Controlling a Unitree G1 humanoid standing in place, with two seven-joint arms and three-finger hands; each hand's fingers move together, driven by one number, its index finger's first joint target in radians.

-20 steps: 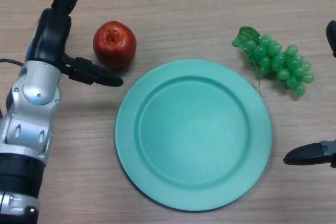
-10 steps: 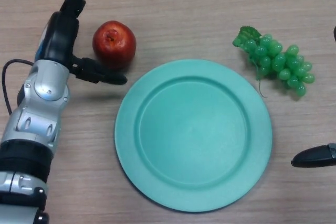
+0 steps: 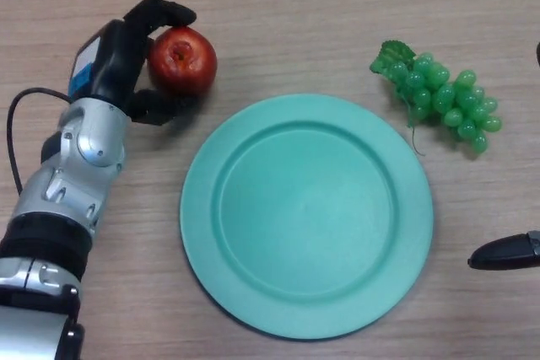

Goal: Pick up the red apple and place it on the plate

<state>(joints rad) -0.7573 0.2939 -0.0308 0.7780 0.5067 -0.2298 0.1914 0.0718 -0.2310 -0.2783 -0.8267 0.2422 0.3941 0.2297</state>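
The red apple (image 3: 183, 59) sits on the wooden table just beyond the upper left rim of the teal plate (image 3: 202, 217). My left hand (image 3: 118, 61) is pressed against the apple's left side, its fingers curled over the top and its thumb tucked under the near side. The plate holds nothing. Of my right hand (image 3: 504, 252) only a dark tip shows at the right edge, far from the apple.
A bunch of green grapes (image 3: 443, 105) lies on the table to the upper right of the plate. My left forearm (image 3: 72, 200) runs up the left side of the view.
My left hand has moved right against the apple, and its fingers and thumb have curled in around it. The right hand's tip has stayed about where it was at the right edge.
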